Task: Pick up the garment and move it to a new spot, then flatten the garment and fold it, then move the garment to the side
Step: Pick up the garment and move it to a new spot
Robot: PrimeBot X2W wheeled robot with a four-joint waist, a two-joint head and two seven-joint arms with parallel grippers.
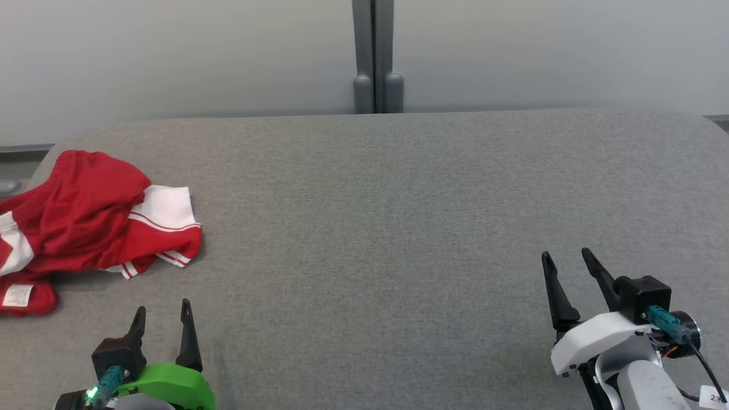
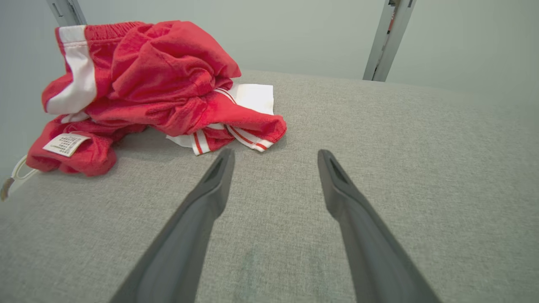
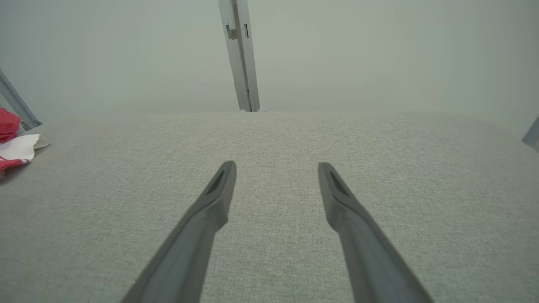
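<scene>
Red-and-white shorts (image 1: 85, 216) are lying crumpled at the left end of the grey fabric worktop (image 1: 398, 199), ahead of the left tool (image 1: 163, 307) and apart from it. The head view is cutting the heap off at its left border.

The left wrist view is resolving detail that the head view is rendering small or cropped:
- a gathered elastic waistband (image 2: 105, 27) is sitting along the far top of the heap;
- a white care label (image 2: 66, 144) is facing up on the near left lobe;
- a pale drawstring (image 2: 17, 170) is trailing off at the worktop's left edge.

The right wrist view is catching just a red and white corner of the shorts at its left border, well apart from the right tool (image 1: 566, 254).

The heap's long axis is running left to right across the head view. A white panel and a striped leg hem (image 1: 171, 256) are pointing toward the worktop's middle.

Both tools are standing wide, holding nothing, with their fingers hovering over bare fabric. A grey post (image 1: 376, 57) is rising behind the worktop's far edge.
</scene>
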